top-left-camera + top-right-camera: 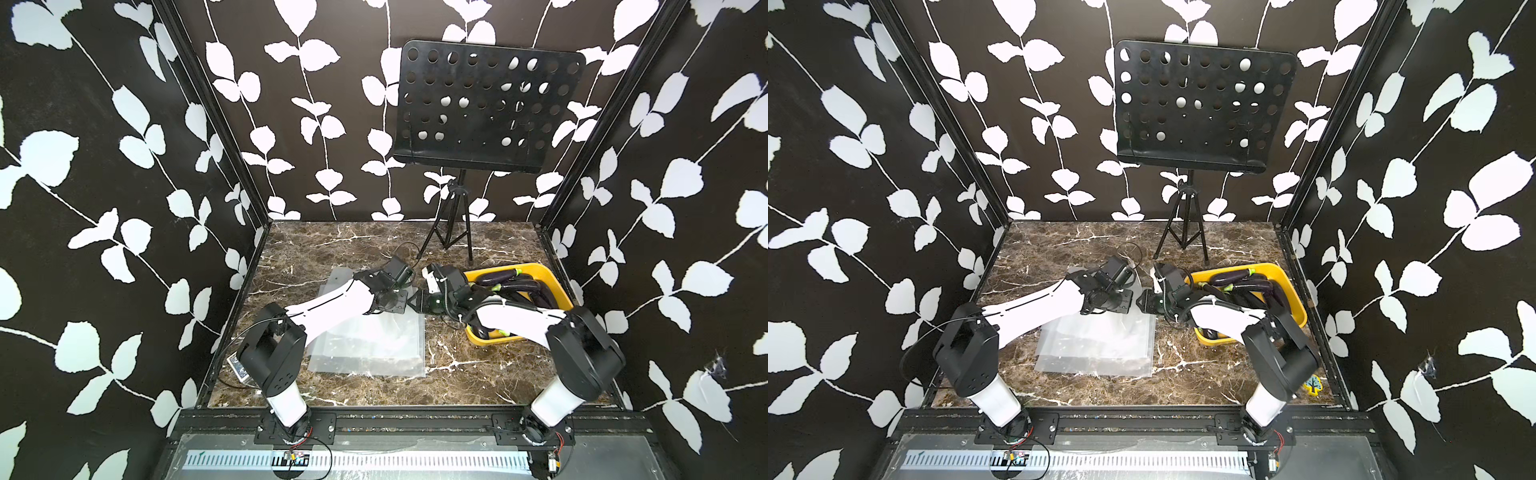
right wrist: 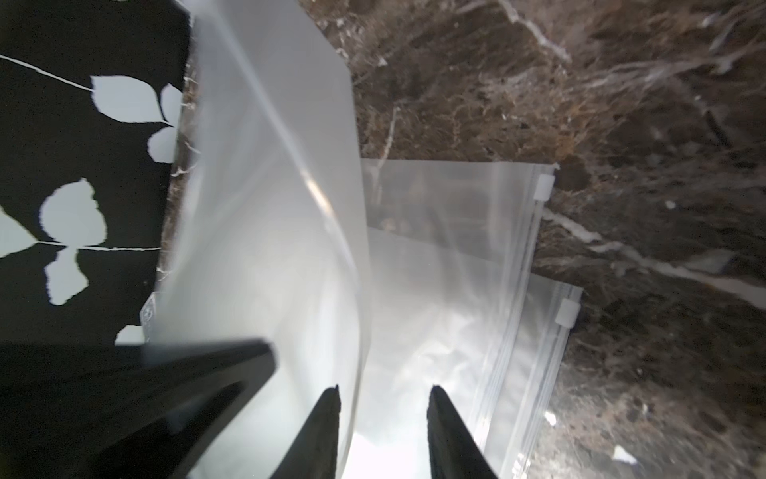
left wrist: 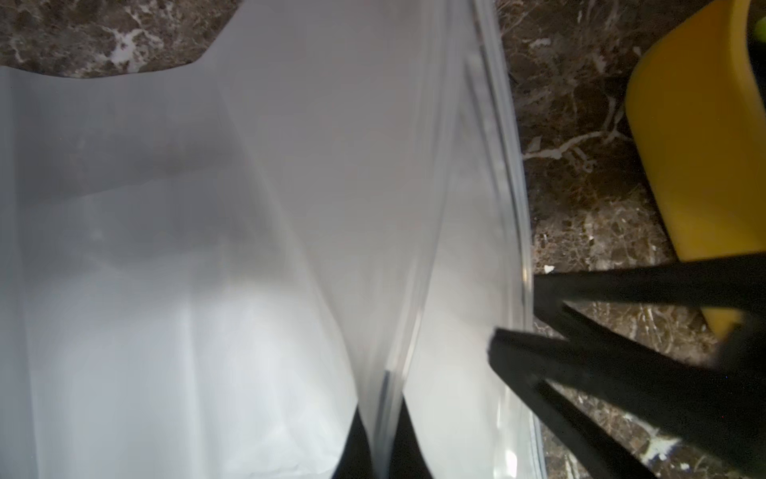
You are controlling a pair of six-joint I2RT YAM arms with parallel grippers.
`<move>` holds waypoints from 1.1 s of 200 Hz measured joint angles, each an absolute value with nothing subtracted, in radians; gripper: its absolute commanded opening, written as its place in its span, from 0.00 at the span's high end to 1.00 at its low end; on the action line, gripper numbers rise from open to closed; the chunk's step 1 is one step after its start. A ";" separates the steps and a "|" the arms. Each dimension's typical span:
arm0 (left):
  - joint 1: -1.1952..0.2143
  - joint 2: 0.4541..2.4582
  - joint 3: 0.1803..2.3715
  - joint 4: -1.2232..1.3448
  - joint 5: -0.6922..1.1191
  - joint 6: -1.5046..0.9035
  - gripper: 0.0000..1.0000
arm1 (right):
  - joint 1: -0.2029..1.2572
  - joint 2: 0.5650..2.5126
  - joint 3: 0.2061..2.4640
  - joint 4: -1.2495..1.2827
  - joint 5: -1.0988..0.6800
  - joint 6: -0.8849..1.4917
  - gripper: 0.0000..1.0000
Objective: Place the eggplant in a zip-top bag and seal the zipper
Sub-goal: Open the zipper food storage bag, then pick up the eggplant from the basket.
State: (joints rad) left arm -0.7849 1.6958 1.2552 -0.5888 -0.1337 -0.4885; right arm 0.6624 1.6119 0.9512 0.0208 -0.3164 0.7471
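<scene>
Several dark purple eggplants lie in a yellow bin at the right. In the left wrist view my left gripper is shut on the lifted edge of a frosted zip-top bag, which rises steeply from the table. The two grippers meet at mid-table, left gripper against right gripper. In the right wrist view my right gripper is open. The same bag's edge runs between its fingertips, close to one finger.
More zip-top bags with white sliders lie flat on the marble table under the arms. A black music stand on a tripod stands at the back. The bin's wall is near the grippers.
</scene>
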 measured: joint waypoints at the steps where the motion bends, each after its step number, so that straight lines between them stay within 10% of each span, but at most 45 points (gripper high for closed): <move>1: -0.785 1.697 1.255 -0.588 -0.133 -0.488 1.00 | 0.662 1.607 0.950 0.018 -0.317 0.747 0.62; 84: -0.784 1.743 1.291 -0.571 -0.085 -0.471 1.00 | 0.477 1.322 0.912 -0.289 -0.172 0.612 0.55; 220: -0.758 1.788 1.309 -0.577 -0.043 -0.436 1.00 | 0.231 1.522 1.186 -0.629 0.094 0.219 0.52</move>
State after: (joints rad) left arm -0.7582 1.7878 1.3087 -0.5774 -0.0433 -0.4362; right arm 0.2310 1.5223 1.1858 -0.6292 0.0937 0.2192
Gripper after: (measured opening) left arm 0.047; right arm 0.481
